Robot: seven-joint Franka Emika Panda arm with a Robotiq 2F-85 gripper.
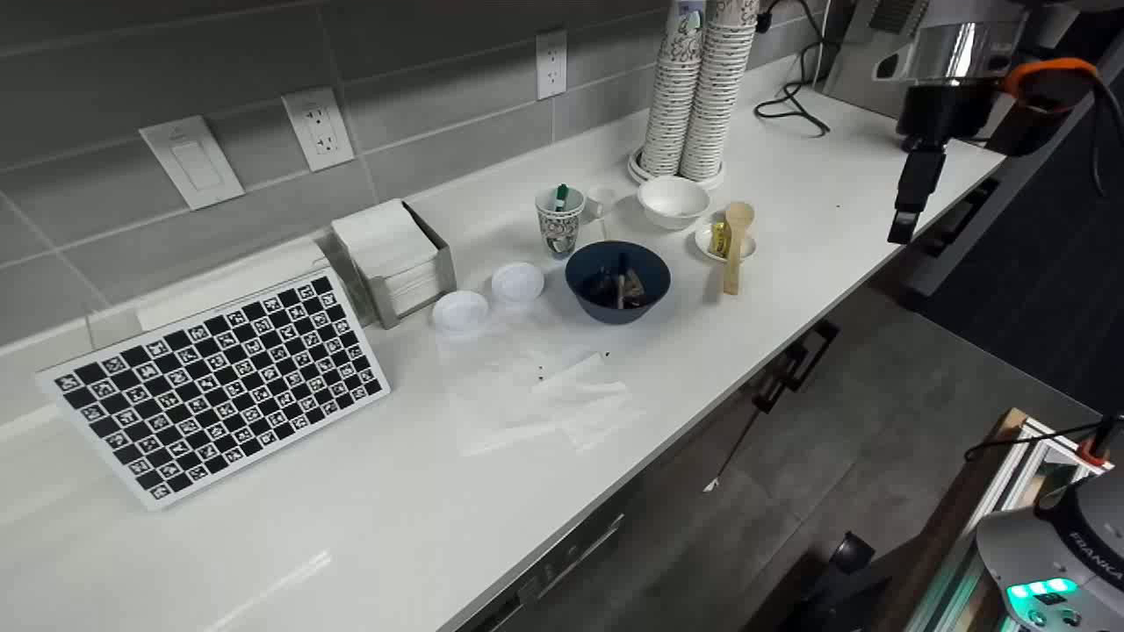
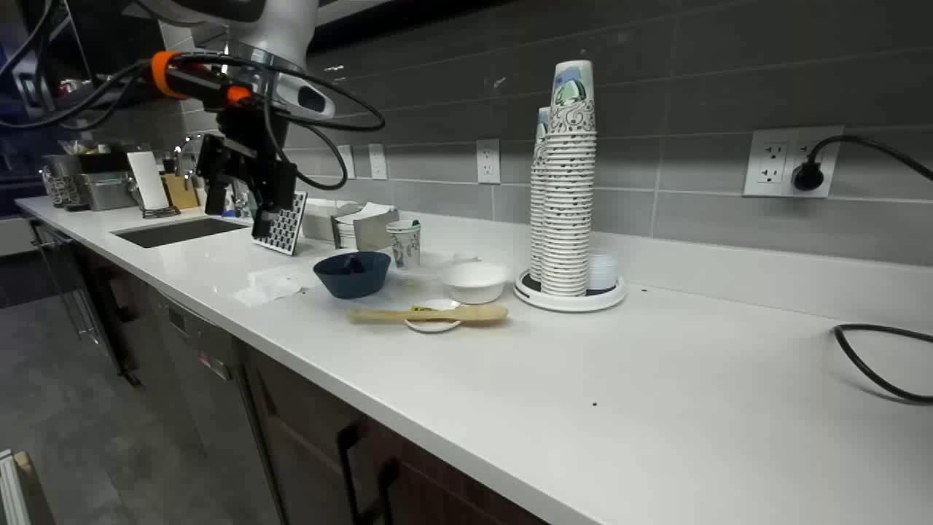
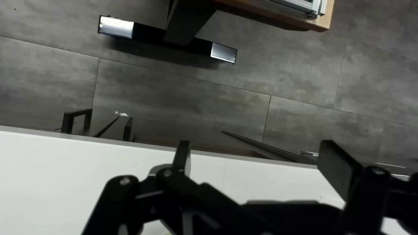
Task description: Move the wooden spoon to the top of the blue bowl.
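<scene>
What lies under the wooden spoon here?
In both exterior views, the wooden spoon crosses a small white dish, with a yellow item on the dish showing beside it. Whatever sits directly beneath the spoon is covered.

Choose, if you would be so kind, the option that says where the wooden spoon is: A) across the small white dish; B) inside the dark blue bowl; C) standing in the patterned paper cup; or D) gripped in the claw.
A: in both exterior views the wooden spoon lies across the small white dish, while the claw is open with nothing between its fingers.
</scene>
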